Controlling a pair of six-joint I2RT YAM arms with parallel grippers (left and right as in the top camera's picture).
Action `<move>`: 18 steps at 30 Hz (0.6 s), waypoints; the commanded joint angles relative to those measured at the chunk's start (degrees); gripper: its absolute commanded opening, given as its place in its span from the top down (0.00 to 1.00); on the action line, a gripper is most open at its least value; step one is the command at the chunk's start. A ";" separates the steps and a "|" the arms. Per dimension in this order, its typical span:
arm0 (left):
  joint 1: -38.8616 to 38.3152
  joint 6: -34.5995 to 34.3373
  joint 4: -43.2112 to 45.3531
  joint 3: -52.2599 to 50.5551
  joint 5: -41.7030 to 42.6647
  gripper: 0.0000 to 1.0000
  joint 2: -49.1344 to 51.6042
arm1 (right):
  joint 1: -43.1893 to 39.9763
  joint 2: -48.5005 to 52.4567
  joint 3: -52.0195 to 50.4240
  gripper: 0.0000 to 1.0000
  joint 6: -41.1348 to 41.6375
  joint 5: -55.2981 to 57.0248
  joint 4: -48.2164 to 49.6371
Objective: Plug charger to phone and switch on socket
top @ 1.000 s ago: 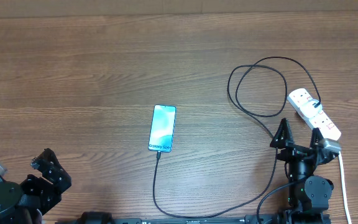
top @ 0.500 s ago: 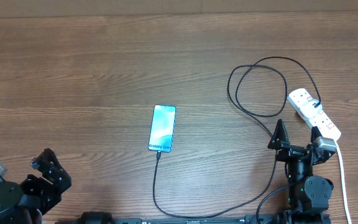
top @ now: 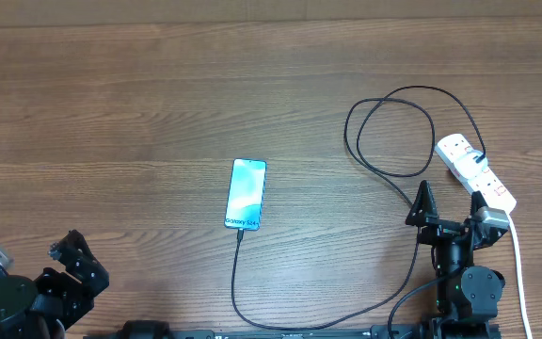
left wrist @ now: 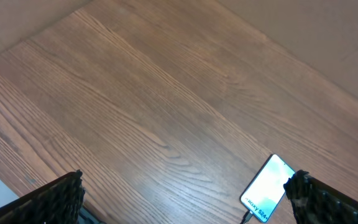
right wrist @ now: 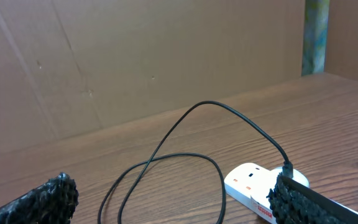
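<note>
The phone (top: pixel 246 194) is lying flat near the middle of the grainy brown wooden table (top: pixel 111 122), its pale blue screen glowing. The charger (top: pixel 347 132), a thin black cable, is meeting the phone's lower short edge and curving along the near table edge. From there it is looping loosely up to the socket (top: pixel 476 174), a glossy white strip with red switches at the right. The strip's thick white cord (top: pixel 519 273) is trailing down.

The left gripper (left wrist: pixel 185 186) is hanging spread wide over the near-left corner, gripping nothing. The right gripper (top: pixel 452 205) is gaping too, empty, just beside the strip, its rough black pads (right wrist: pixel 48 199) well apart.
</note>
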 commanded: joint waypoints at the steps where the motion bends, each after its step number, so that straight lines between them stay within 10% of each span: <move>1: 0.63 -3.50 0.81 -0.90 0.20 0.00 -1.18 | -0.11 -0.68 -0.61 0.00 -0.66 -0.26 0.28; 12: 1.51 -3.45 17.42 -30.14 3.41 0.01 -25.16 | -0.11 -0.68 -0.61 0.00 -0.66 -0.26 0.28; 18: 1.51 7.34 40.15 -51.89 11.17 0.00 -36.89 | -0.11 -0.68 -0.61 0.00 -0.66 -0.26 0.28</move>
